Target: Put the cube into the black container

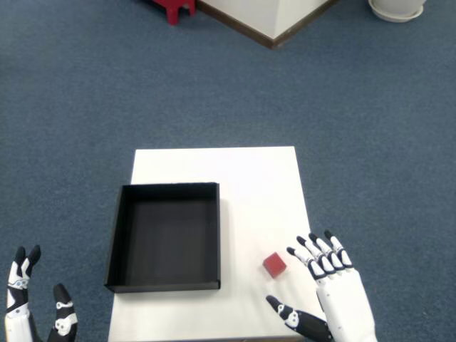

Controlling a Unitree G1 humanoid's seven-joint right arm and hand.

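One small red cube (pixel 274 265) is seen on the smooth white square desk (pixel 242 178), just right of the shallow, matte black container (pixel 165 237), apart from its wall. The right hand (pixel 329 299) is held beside the cube, glossy white-and-black fingers (pixel 319 254) spread, nothing gripped. Blue carpet (pixel 85 92) surrounds the desk.

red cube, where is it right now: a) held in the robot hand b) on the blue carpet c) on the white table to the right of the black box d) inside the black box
c: the red cube sits on the white table, right of the black box, with the open right robot hand beside it, not touching.
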